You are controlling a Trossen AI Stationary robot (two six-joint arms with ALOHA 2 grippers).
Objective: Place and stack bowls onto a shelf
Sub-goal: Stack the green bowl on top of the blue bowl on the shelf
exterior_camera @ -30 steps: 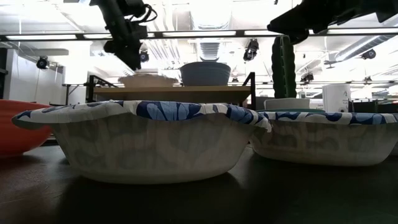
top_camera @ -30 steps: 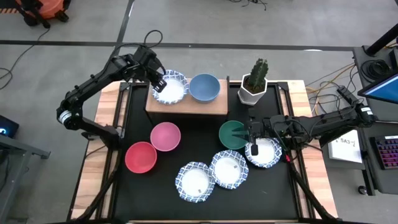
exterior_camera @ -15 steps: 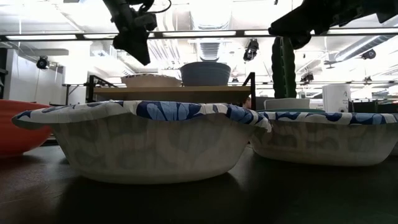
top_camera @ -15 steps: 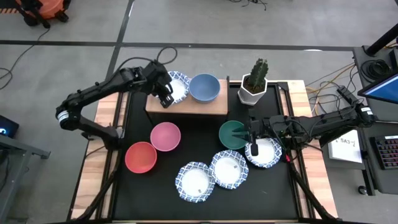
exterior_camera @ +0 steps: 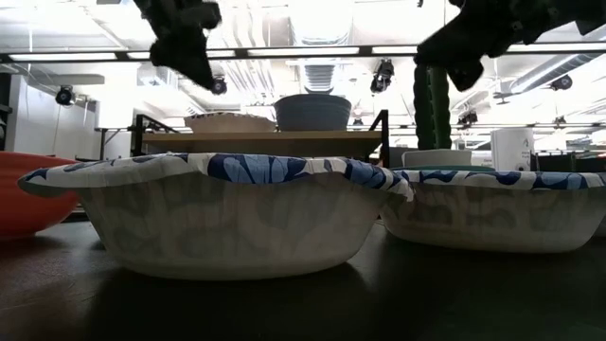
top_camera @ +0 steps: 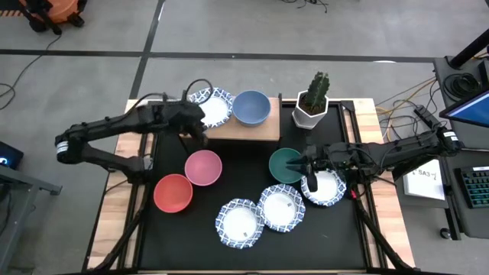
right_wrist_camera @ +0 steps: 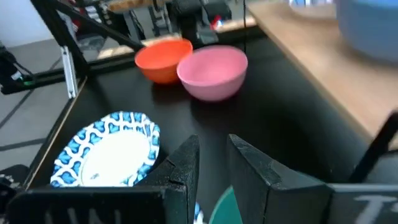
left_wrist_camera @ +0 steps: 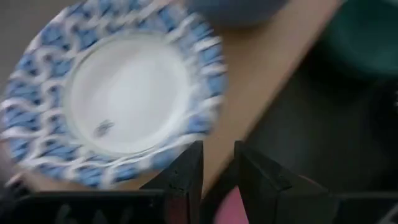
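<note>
Two pincers narrow, empty: left pincer (top_camera: 192,131) beside shelf (top_camera: 229,128); right pincer (top_camera: 308,166) over green bowl (top_camera: 286,165).

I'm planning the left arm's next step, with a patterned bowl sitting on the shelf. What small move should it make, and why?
Probably lower the left gripper toward the pink bowl and spread its jaws for the rim. The jaws are empty and only slightly apart, and that bowl lies nearest, just in front of the shelf, which holds only a patterned bowl and the blue bowl.
</note>
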